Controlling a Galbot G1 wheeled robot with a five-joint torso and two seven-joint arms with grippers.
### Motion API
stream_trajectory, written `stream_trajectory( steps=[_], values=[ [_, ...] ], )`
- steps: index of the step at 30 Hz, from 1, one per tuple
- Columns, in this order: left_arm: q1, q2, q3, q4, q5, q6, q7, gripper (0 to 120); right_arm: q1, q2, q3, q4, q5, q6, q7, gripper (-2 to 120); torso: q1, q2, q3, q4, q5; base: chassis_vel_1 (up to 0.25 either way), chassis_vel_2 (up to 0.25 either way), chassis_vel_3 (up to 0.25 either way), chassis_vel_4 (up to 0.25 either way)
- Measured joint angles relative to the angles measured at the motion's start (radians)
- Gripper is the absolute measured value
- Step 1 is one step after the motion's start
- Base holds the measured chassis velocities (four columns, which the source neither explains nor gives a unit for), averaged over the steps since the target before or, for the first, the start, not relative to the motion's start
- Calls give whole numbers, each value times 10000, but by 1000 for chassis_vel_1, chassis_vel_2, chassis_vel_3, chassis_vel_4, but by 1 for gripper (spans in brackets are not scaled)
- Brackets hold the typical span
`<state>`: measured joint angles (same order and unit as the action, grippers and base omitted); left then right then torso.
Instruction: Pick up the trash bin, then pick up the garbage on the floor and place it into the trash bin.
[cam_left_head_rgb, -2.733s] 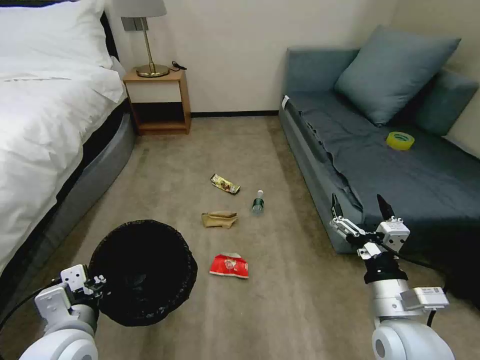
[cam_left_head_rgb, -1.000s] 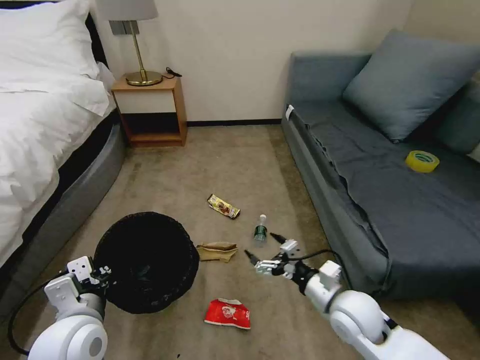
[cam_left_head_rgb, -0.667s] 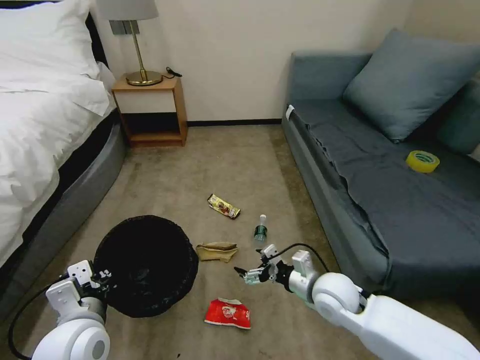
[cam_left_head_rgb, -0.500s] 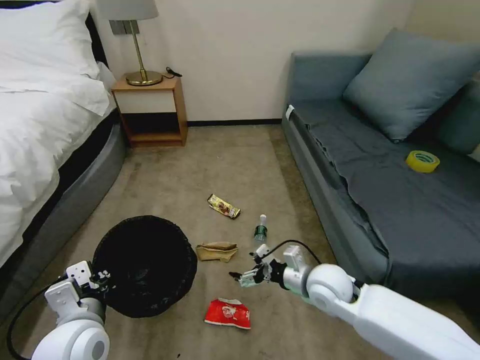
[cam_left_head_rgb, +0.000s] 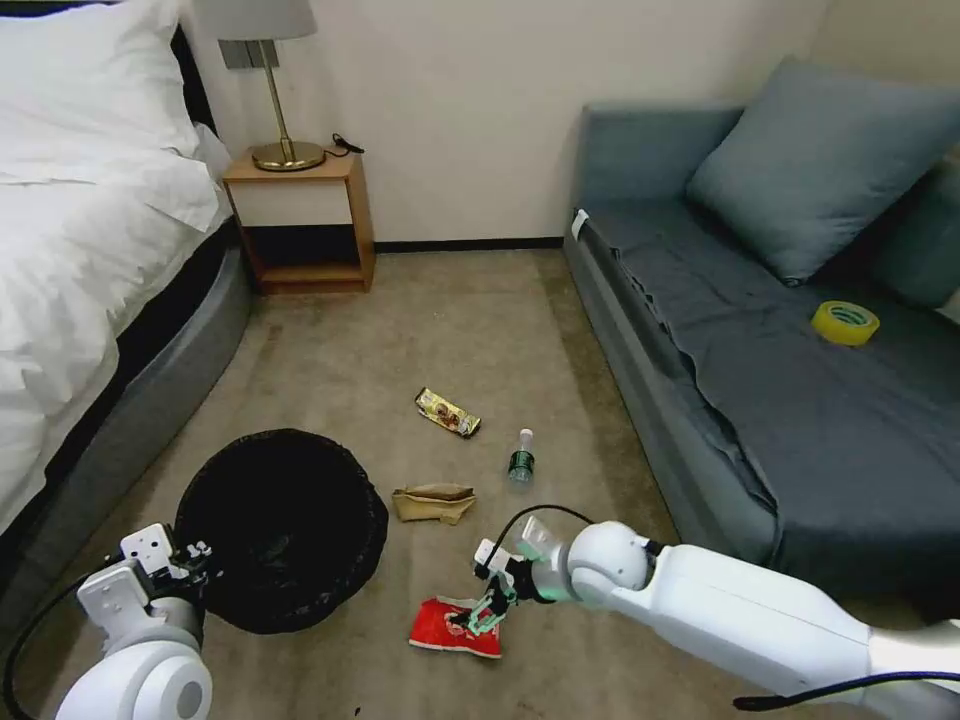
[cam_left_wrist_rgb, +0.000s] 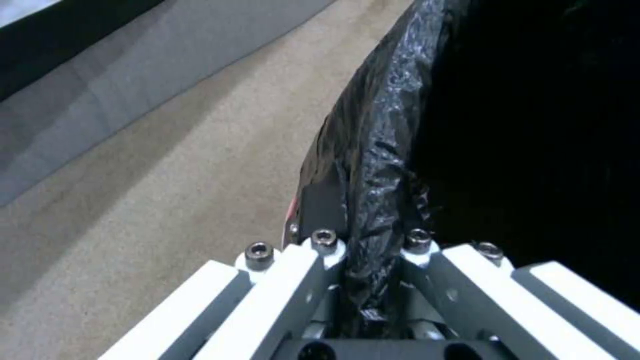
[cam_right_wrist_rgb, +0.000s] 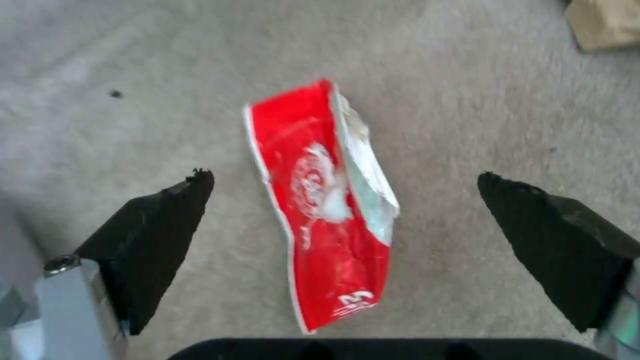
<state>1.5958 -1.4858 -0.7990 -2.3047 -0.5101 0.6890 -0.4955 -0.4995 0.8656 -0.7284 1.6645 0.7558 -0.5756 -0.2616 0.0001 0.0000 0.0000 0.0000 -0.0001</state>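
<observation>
**Right gripper now down over the red packet**

Since half a second ago the right gripper (cam_left_head_rgb: 487, 611) has dropped from beside the crumpled brown paper bag (cam_left_head_rgb: 433, 502) to just above the flat red snack packet (cam_right_wrist_rgb: 323, 200) on the beige carpet (cam_left_head_rgb: 450, 330), its black fingers (cam_right_wrist_rgb: 157, 220) spread wide on both sides of it. Left gripper (cam_left_wrist_rgb: 365, 260) is pinching the rim of the round bin with crinkly black plastic bag (cam_left_head_rgb: 280, 525), at the robot's left. Farther away lie the small clear bottle (cam_left_head_rgb: 520, 462) and the gold-brown candy wrapper (cam_left_head_rgb: 447, 412).

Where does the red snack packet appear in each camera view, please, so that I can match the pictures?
Head view: the red snack packet lies on the carpet, low centre, under the open right pincer.
Left wrist view: not in it; the left pincer grips the trash bin rim.
Right wrist view: centre, between the open fingers.
Shared landmark: the crumpled brown paper bag.
</observation>
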Motion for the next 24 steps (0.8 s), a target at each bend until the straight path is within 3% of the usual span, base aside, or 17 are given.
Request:
stream_trajectory(
  steps=[13, 24],
  values=[
    [58, -87, -214, 93, -30, -158, 115, 3, 736, 1095, -2313, -2663, -173, 1479, 854, 100, -1, 0, 0, 0, -1, 0, 0, 0, 0],
    [-86, -105, -220, 225, -24, -190, 133, 3, 904, 1528, -2980, -3533, -321, 2055, 970, 100, 0, -1, 0, -1, 0, 0, 0, 0, 0]
  ],
)
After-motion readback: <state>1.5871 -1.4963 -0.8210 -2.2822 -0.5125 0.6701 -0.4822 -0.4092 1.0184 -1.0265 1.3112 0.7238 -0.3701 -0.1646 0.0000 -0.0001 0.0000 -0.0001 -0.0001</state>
